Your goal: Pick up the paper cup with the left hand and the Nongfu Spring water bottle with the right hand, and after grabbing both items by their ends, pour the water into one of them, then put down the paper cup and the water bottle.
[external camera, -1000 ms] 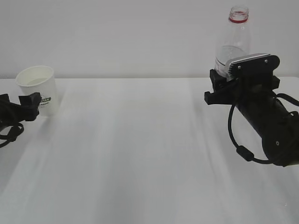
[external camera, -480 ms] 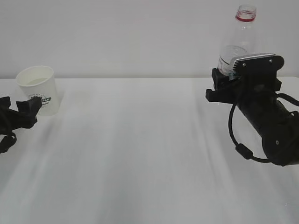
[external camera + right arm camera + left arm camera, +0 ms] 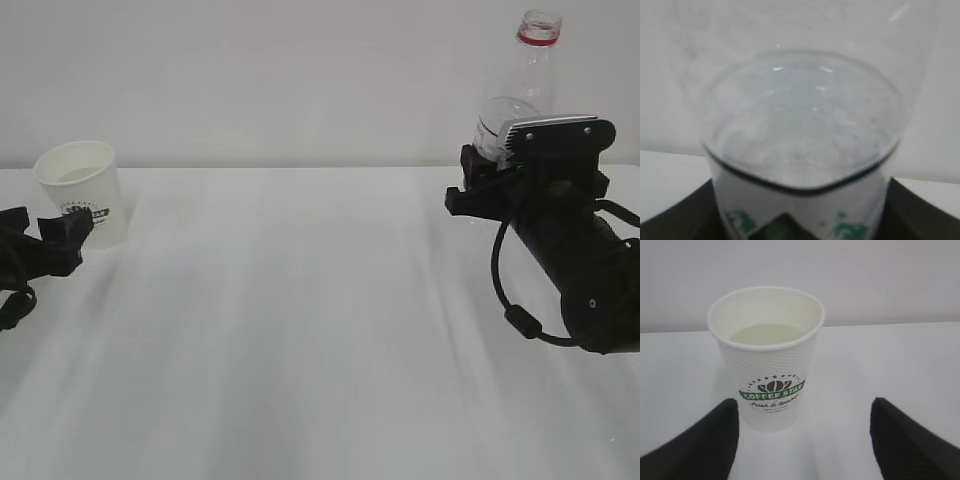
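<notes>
The white paper cup (image 3: 85, 190) with its green logo stands upright on the table at the far left, with water (image 3: 765, 334) inside it. My left gripper (image 3: 68, 236) sits low just in front of the paper cup (image 3: 767, 365), open and apart from it; the left gripper (image 3: 804, 403) holds nothing. On the right, my right gripper (image 3: 478, 188) is shut on the lower body of the Nongfu Spring water bottle (image 3: 522, 85), which stands upright and capless with a red neck ring. The bottle (image 3: 800, 135) fills the right wrist view, partly filled with water, and the right gripper (image 3: 800, 222) has fingers at both sides. The arm hides the bottle's base.
The white table (image 3: 300, 320) stretches between the two arms, with a plain white wall behind it. The right arm's black body and cable (image 3: 570, 270) lie over the table's right side.
My left gripper has backed away from the paper cup, which stays standing. The right arm has carried the bottle a little to the right.
</notes>
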`<action>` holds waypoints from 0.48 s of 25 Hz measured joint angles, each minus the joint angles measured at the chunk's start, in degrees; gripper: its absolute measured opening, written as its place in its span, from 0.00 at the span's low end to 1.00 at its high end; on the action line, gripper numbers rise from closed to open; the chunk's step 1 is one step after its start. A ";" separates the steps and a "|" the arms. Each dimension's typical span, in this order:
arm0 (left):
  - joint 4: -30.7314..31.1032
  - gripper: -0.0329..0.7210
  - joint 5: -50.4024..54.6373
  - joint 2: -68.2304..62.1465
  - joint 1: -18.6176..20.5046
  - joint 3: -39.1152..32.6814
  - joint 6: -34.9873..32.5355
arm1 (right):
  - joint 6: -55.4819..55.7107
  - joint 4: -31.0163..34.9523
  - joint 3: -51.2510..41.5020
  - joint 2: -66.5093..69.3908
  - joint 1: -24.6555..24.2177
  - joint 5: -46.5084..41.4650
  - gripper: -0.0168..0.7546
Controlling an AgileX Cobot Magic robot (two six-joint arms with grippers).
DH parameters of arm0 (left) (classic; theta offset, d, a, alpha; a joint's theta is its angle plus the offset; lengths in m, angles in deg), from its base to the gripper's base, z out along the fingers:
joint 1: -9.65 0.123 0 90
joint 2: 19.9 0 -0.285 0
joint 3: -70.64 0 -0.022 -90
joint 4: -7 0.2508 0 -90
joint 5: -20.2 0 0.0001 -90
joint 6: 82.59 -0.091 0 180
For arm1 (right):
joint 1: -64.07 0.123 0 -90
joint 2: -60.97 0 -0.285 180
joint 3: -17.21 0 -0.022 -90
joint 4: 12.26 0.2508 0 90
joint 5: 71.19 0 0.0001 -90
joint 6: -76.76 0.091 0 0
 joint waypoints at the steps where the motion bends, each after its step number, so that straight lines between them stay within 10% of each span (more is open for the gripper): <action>1: 0.15 0.83 0.00 0.00 0.00 0.00 0.00 | -0.15 0.00 0.24 0.14 0.00 0.00 0.63; 12: 0.76 0.83 0.00 0.00 0.00 0.00 0.04 | -0.42 0.09 4.87 4.49 0.00 0.09 0.63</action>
